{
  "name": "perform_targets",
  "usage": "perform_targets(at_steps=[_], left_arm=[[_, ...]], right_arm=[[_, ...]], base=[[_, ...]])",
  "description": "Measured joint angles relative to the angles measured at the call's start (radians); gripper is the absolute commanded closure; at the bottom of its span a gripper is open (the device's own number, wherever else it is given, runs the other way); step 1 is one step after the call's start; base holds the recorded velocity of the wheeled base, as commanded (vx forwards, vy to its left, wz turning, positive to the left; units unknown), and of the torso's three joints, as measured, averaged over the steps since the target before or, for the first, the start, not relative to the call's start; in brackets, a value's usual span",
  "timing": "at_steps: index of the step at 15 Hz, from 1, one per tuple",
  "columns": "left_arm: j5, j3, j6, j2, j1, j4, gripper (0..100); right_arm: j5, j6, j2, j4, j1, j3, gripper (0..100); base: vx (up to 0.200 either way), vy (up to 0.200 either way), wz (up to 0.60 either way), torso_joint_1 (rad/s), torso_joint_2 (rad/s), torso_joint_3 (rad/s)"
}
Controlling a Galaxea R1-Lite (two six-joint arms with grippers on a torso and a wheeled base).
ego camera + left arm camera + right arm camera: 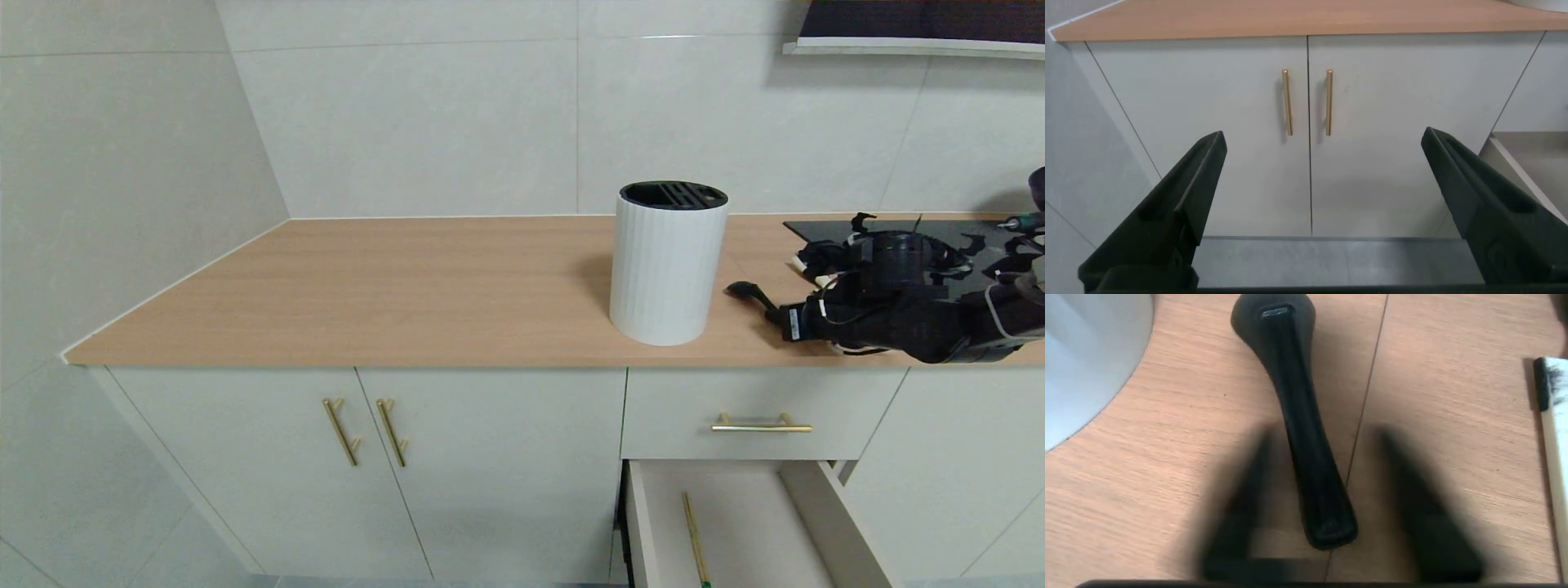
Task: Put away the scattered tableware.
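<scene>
Straddling the black tapered utensil handle (1290, 392) on the light wooden countertop (408, 286), just beside the white ribbed cylindrical holder (668, 269), the right gripper (1323, 474) held its jaws apart, unclosed; the left gripper (1323, 143) gaped wide, empty, facing white cabinet doors (1208, 98).

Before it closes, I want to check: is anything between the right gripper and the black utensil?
Nothing visible. The black utensil lies on the bare counter between the open fingers of the right gripper; the white holder stands beside it.
</scene>
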Motion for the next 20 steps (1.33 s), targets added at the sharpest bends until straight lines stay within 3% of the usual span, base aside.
perform_targets(at_steps=[8, 12, 16, 20], left_arm=[[0.000, 0.000, 0.000, 0.000, 0.000, 0.000, 0], [0.000, 0.000, 0.000, 0.000, 0.000, 0.000, 0], [0.000, 0.000, 0.000, 0.000, 0.000, 0.000, 0], [0.000, 0.000, 0.000, 0.000, 0.000, 0.000, 0]], right_arm=[[-0.033, 0.073, -0.038, 0.209, 0.017, -0.050, 100], [-0.216, 0.231, -0.110, 0.398, 0.066, -0.079, 100], [-0.262, 0.333, -0.268, 0.454, 0.121, 0.026, 100], [-0.268, 0.373, -0.490, 0.469, 0.179, 0.241, 100]], base=[[0.000, 0.000, 0.00, 0.000, 0.00, 0.000], [0.000, 0.000, 0.00, 0.000, 0.00, 0.000], [0.000, 0.000, 0.00, 0.000, 0.00, 0.000], [0.000, 0.000, 0.00, 0.000, 0.00, 0.000]])
